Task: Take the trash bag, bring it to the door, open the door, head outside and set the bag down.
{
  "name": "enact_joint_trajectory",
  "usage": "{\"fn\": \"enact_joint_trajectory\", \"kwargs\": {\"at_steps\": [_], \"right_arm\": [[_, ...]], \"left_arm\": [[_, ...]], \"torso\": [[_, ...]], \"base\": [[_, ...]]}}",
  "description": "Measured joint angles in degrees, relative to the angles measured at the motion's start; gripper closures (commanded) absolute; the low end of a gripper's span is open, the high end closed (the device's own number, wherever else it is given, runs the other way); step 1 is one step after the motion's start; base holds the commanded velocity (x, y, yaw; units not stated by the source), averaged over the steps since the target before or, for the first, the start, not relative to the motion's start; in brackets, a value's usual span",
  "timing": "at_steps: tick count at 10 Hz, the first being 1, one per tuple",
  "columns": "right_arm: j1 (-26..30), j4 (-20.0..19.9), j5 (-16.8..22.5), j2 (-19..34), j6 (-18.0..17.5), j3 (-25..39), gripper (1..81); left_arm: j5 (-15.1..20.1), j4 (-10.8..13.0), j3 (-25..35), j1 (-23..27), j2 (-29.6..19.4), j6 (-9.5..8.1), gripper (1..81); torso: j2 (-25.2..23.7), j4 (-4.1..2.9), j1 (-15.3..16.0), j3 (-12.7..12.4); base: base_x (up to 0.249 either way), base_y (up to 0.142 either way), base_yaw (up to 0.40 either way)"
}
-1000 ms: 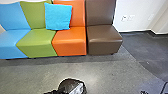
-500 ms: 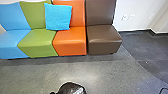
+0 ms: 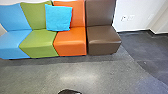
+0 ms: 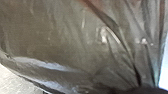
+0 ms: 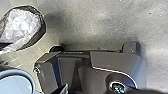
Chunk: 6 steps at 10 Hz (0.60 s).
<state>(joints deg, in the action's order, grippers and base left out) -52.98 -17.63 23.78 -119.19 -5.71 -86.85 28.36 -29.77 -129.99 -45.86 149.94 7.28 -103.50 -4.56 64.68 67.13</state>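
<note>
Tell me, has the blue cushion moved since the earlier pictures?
No: the blue cushion still leans where the green chair meets the orange chair, unshifted against both.

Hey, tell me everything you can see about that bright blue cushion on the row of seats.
The cushion is a vivid turquoise blue, roughly square and plain, with lightly wrinkled sides and what looks like a soft fabric cover. It stands nearly upright, tilted slightly, leaning on the backrests where the green seat meets the orange seat. It straddles that join, its lower edge down at the sitting surfaces. I can't see its back.
</note>
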Motion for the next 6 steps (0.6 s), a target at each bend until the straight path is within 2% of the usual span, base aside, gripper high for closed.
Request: {"fn": "enact_joint_trajectory", "kwargs": {"at_steps": [3,6], "right_arm": [[-5.56,-0.10,-2.76,-3.46,2.44,-3.28,1.0],[-10.28,-0.17,-6.25,-7.58,4.66,-7.47,1.0]], "left_arm": [[-0.16,0.00,4.38,-2.51,-4.57,0.66,81.1],[0.20,0.00,5.23,-8.55,-5.18,3.30,81.1]], "torso": [[5.81,0.00,-3.80,-4.25],[11.32,0.00,-7.43,-8.85]], "base": [[0.000,0.000,0.000],[0.000,0.000,0.000]]}}
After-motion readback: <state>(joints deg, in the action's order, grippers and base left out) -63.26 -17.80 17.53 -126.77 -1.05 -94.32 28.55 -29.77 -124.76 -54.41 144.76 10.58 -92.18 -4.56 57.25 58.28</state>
